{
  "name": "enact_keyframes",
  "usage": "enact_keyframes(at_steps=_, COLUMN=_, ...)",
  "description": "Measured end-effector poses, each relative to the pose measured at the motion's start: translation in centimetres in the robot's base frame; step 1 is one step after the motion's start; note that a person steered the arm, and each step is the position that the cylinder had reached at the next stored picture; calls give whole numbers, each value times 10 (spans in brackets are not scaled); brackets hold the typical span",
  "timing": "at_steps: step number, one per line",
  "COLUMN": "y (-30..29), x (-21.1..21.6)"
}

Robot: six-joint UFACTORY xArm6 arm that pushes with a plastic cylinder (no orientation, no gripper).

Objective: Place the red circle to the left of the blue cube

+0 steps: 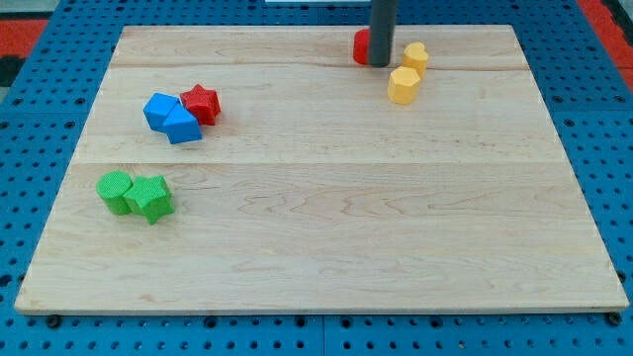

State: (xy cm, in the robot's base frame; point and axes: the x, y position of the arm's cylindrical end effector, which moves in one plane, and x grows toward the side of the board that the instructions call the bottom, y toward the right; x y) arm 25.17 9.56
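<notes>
Red is seen in two places on the wooden table [326,247]: the red circle [362,46] at the upper centre of the frame, partly hidden behind the dark rod, and a red star [202,103] at the upper left. My tip [380,63] is placed just to the right of the red circle, touching or almost touching it; contact cannot be confirmed, as the rod covers that side of the block. No hand is fitted to this arm, so nothing is held and no opening can be reported; only pushing is possible.

At the upper left, two blue blocks are pressed together: a rounder one, taken here as the blue cube [159,110], and a blue triangular block [183,126] touching it below and to the right. The red star is set against their right side. Just right of the tip, a yellow block [416,55] and a yellow hexagon [404,85] are found, and at the left edge, lower down, a green cylinder [115,191] and a green star [150,198] are set side by side.

As judged from this layout, the task is barely begun. The red circle is well apart from the blue cube and on its right, not its left. A long push toward the frame's left is needed, routed around the blue and red cluster.
</notes>
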Motion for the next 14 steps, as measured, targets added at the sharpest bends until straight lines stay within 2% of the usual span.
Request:
enact_keyframes(at_steps=1, y=6, x=-15)
enact_keyframes(at_steps=2, y=-39, x=-25)
enact_keyframes(at_steps=3, y=-107, x=-1)
enact_keyframes(at_steps=5, y=-167, x=-34)
enact_keyframes(at_steps=6, y=-240, x=-2)
enact_keyframes(at_steps=7, y=-287, x=58)
enact_keyframes(at_steps=8, y=-285, x=20)
enact_keyframes(at_steps=9, y=-335, x=35)
enact_keyframes(at_steps=10, y=-350, x=83)
enact_keyframes(at_steps=11, y=-316, x=89)
enact_keyframes(at_steps=12, y=-292, x=44)
enact_keyframes(at_steps=13, y=-182, x=8)
enact_keyframes(at_steps=14, y=-106, x=-21)
